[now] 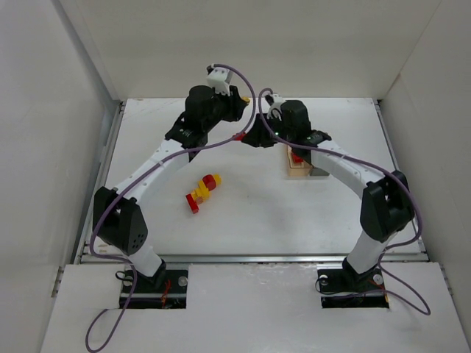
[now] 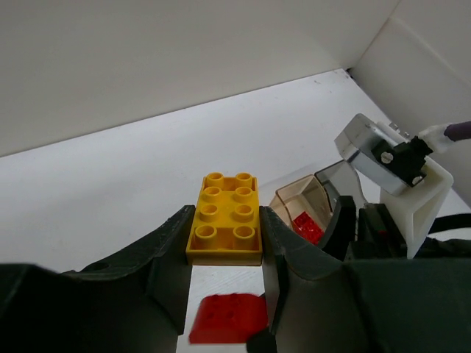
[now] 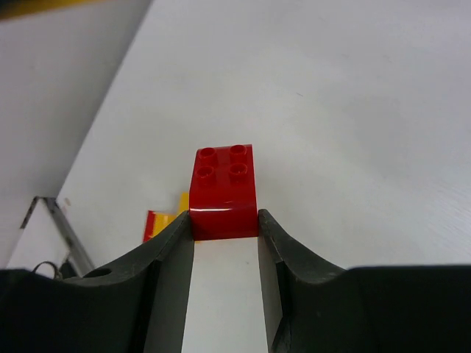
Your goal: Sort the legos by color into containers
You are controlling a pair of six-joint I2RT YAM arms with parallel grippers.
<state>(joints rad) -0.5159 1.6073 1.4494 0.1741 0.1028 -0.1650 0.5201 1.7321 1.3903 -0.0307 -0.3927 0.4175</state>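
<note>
sorting looks under way, not half done. the left hand (image 2: 224, 234) is clamped on a yellow brick (image 2: 224, 209) and the right hand (image 3: 223, 220) on a red brick (image 3: 224, 184), both held above the surface (image 1: 257, 213) near the bins. there are two joined bins. the amber bin (image 2: 293, 197) holds one visible red piece (image 2: 307, 226); the grey bin (image 2: 340, 175) is hard to see into. a cluster (image 1: 203, 191) of red and yellow legos lies well apart from them, perhaps four, too bunched to count surely. the held bricks and the cluster remain to be sorted.
</note>
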